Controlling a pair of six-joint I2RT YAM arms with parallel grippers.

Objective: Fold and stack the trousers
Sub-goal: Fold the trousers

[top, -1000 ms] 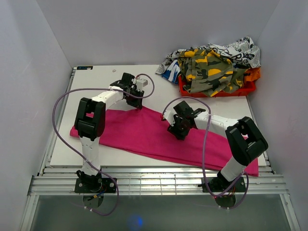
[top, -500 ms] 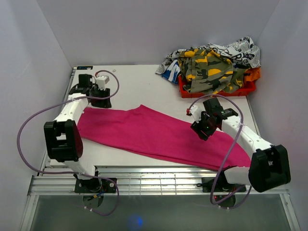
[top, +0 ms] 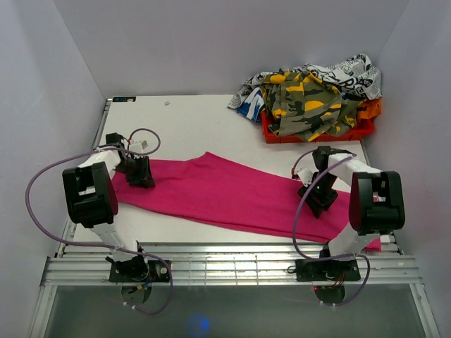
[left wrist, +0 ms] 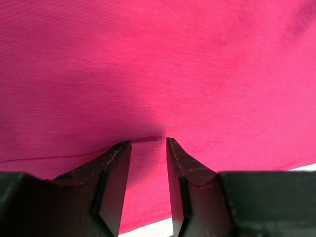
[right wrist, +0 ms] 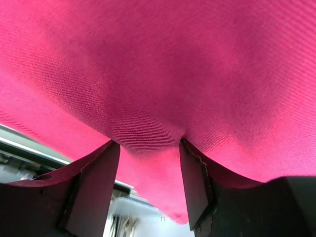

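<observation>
Down at 6 o'clock the aluminium rails [top: 232, 262] are running along the table's near edge, with both arm bases bolted there and purple cables [top: 36, 184] looping off them.

Just beyond, the trousers [top: 232, 197] are lying flat on the white table [top: 204, 120]. The long magenta band is stretching diagonally from 9 o'clock to about 4 o'clock, where its right end is reaching the near edge.

The left gripper [top: 139, 174] is sitting on the 9 o'clock end of the cloth. In the left wrist view its fingers [left wrist: 114, 182] are standing a narrow gap apart, tips pressing into the fabric, and a small crease is rising between them.

At 4 o'clock the right gripper [top: 317, 199] is bearing down on the other end. Its fingers [right wrist: 96, 187] are spread part-way, and pink cloth is bulging into the gap and touching both inner faces. Whether that fold is truly nipped, I cannot tell.

Far off at 2 o'clock, well apart from the trousers, a red bin [top: 317, 134] is sitting in the corner. It is carrying a heap of clothes: a camouflage garment [top: 303, 102] on top, a black-and-white printed piece [top: 352, 72] behind it, and a blue-and-white one [top: 248, 105] spilling out to the left.
</observation>
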